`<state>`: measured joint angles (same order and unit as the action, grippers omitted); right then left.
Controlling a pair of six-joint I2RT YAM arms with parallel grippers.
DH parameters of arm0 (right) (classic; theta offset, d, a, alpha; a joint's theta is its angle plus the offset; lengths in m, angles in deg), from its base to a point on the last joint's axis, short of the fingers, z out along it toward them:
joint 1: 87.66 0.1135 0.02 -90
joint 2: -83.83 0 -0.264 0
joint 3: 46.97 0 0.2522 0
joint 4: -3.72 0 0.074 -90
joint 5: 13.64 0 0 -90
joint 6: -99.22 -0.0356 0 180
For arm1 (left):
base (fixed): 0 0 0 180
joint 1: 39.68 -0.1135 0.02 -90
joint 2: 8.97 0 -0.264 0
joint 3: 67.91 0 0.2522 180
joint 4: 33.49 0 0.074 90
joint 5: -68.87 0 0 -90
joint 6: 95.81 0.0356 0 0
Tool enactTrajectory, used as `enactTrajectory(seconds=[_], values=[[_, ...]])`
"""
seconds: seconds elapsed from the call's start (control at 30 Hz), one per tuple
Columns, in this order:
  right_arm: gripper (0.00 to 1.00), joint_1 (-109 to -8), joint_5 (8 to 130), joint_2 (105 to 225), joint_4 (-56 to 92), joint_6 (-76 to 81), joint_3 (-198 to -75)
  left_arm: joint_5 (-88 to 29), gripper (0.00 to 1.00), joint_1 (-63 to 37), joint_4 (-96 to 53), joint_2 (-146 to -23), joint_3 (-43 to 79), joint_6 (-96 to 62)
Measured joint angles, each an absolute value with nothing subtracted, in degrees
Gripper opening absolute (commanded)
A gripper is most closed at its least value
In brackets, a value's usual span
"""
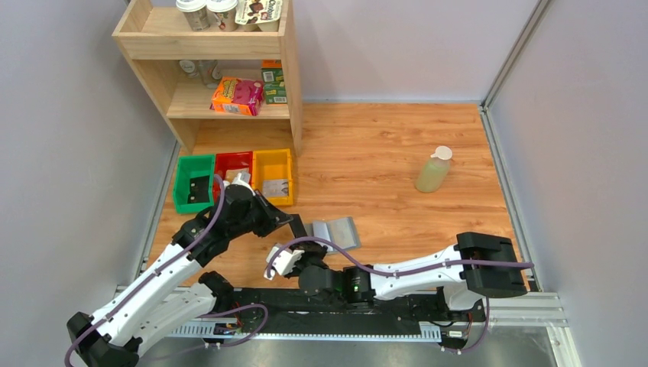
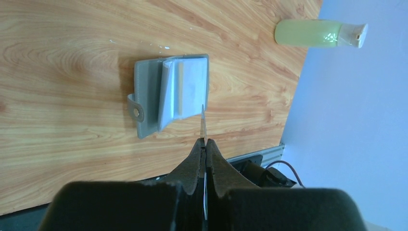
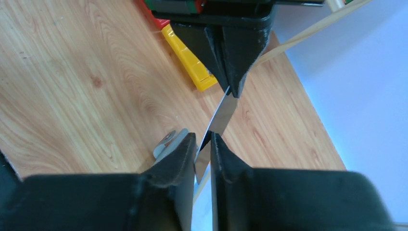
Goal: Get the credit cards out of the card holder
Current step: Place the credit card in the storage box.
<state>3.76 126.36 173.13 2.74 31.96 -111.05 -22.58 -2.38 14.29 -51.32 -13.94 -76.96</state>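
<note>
The grey card holder [image 1: 337, 232] lies open on the wooden table, its pale inner slots up and its snap tab to one side [image 2: 146, 91]. My left gripper [image 2: 205, 143] is shut on a thin credit card [image 2: 203, 124], seen edge-on just above the holder's near edge. In the right wrist view the same credit card [image 3: 224, 111] hangs from the left gripper [image 3: 232, 91] and reaches down between the fingers of my right gripper [image 3: 204, 137]. Those jaws stand narrow around the card, with a slit of light still showing beside it. The holder's tab [image 3: 168, 140] peeks out behind the right gripper's left finger.
Green [image 1: 194, 183], red [image 1: 233, 163] and yellow [image 1: 273, 176] bins sit left of the holder, below a wooden shelf [image 1: 221, 69] with boxes and cups. A pale green bottle [image 1: 433, 171] stands at the right. Walls close in on both sides.
</note>
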Motion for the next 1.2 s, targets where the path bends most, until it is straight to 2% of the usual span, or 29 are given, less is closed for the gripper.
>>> enactTrajectory(seconds=[0.03,0.07,0.13,0.23,0.27,0.33,0.4,0.6,0.77,0.97,1.2], values=[[0.03,3.8,126.8,173.3,2.2,32.4,-111.1,-22.5,0.00,-2.4,14.3,-51.2,-14.0,-77.0],[0.00,3.8,127.3,173.4,1.8,32.7,-111.1,-22.4,0.00,-2.5,14.4,-51.1,-14.0,-77.0],[0.00,3.7,128.5,173.4,1.0,32.9,-111.1,-22.0,0.09,-2.6,14.7,-50.9,-14.1,-77.0],[0.00,3.2,128.9,173.4,0.4,32.5,-111.1,-21.3,0.35,-2.7,14.7,-50.4,-14.2,-76.9],[0.00,3.0,128.8,173.4,0.4,31.9,-111.2,-21.3,0.52,-2.7,14.3,-50.1,-14.4,-76.7],[0.00,2.1,128.1,173.3,1.0,29.8,-111.5,-20.7,0.72,-2.7,13.5,-49.5,-14.7,-75.8],[0.00,0.7,126.6,172.8,2.3,26.8,-111.6,-19.8,0.83,-2.7,12.2,-48.8,-14.7,-73.7],[0.00,-5.7,119.5,169.0,7.1,16.2,-111.4,-15.8,0.92,-2.7,10.0,-46.0,-14.7,-64.7],[0.00,-13.5,109.7,161.8,8.4,5.4,-109.1,-13.7,0.94,-2.7,6.3,-40.2,-16.1,-57.7],[0.00,-22.5,95.6,151.8,5.9,-9.1,-103.4,-16.2,0.91,-2.6,-8.7,-32.1,-29.0,-55.0],[0.00,-26.1,85.0,144.1,0.3,-21.4,-96.0,-24.8,0.91,-2.6,-28.3,-34.9,-41.0,-57.1]])
